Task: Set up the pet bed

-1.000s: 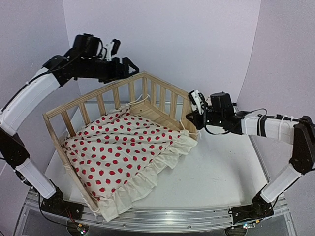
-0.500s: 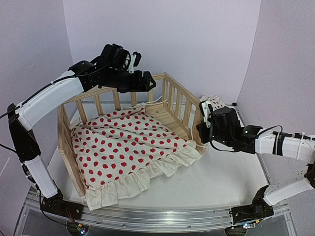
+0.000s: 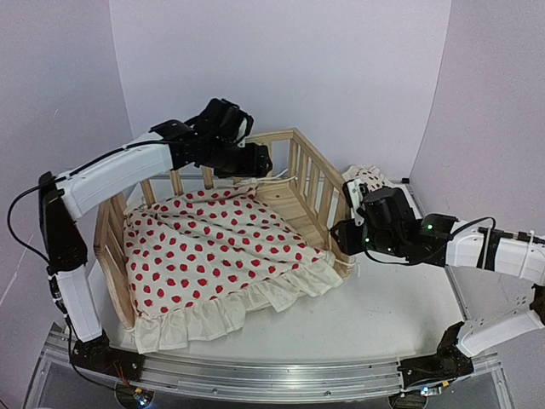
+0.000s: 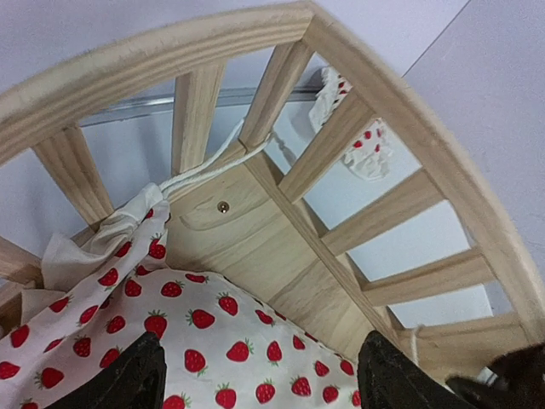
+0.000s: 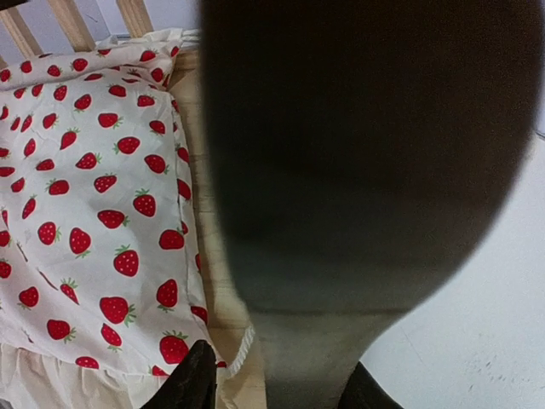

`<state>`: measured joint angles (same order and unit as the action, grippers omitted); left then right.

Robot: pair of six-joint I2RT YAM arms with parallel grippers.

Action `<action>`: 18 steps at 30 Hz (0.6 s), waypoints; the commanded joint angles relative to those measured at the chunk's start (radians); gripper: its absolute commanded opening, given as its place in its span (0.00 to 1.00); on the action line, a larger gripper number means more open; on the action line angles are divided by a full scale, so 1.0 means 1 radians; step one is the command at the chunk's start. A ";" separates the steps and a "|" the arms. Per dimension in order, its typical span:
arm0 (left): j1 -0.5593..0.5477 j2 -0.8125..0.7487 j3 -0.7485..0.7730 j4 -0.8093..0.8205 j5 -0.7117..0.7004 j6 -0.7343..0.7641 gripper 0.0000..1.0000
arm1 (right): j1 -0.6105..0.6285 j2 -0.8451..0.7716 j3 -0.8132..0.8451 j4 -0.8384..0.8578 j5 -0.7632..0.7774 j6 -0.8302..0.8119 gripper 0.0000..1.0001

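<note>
Pet bed: the pine pet bed point(image 3: 289, 203) sits on the left half of the table point(image 3: 383, 298), with its open front toward the near edge.
Long axis: it runs roughly left to right, and the right end is swung toward the far edge.
Cushion: the strawberry cushion point(image 3: 213, 247) lies inside the frame. Its ruffle spills over the open front, and bare wood shows in the far right corner.
Tie strings: the tie strings point(image 4: 204, 170) trail from the cushion's far corner out through the back slats.
Left gripper: the left gripper point(image 3: 255, 162) is spread wide and empty. It hangs over the back rail, looking down into that bare corner.
Right gripper: the right gripper point(image 3: 341, 234) has its jaws on either side of the front end of the right side rail point(image 3: 313, 175). It is opening, not pinching.
Small pillow: the small pillow point(image 3: 368, 177) lies beyond the bed near the table's far right corner.
Key relation: the cushion's unseated corner lies just below the left gripper and slightly toward the near left. That makes the left arm the nearer one, probably for drawing the cushion into the corner.
</note>
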<state>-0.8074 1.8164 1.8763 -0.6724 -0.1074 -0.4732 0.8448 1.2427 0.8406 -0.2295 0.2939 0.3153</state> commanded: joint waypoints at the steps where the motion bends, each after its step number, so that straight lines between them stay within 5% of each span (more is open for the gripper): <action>1: -0.013 0.140 0.138 -0.030 -0.135 -0.010 0.76 | 0.053 0.011 0.073 -0.021 -0.099 0.083 0.61; 4: -0.014 0.231 0.228 -0.090 -0.190 -0.014 0.77 | 0.051 -0.012 0.131 -0.106 -0.083 0.015 0.86; 7: -0.019 0.302 0.268 -0.109 -0.252 -0.019 0.77 | 0.041 -0.038 0.218 -0.225 -0.069 -0.075 0.98; 18: -0.021 0.477 0.294 -0.156 -0.253 -0.142 0.70 | 0.032 -0.184 0.286 -0.350 0.095 -0.231 0.98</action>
<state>-0.8261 2.2169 2.1078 -0.8169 -0.3714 -0.5598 0.8818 1.1038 1.0908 -0.5484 0.2920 0.1558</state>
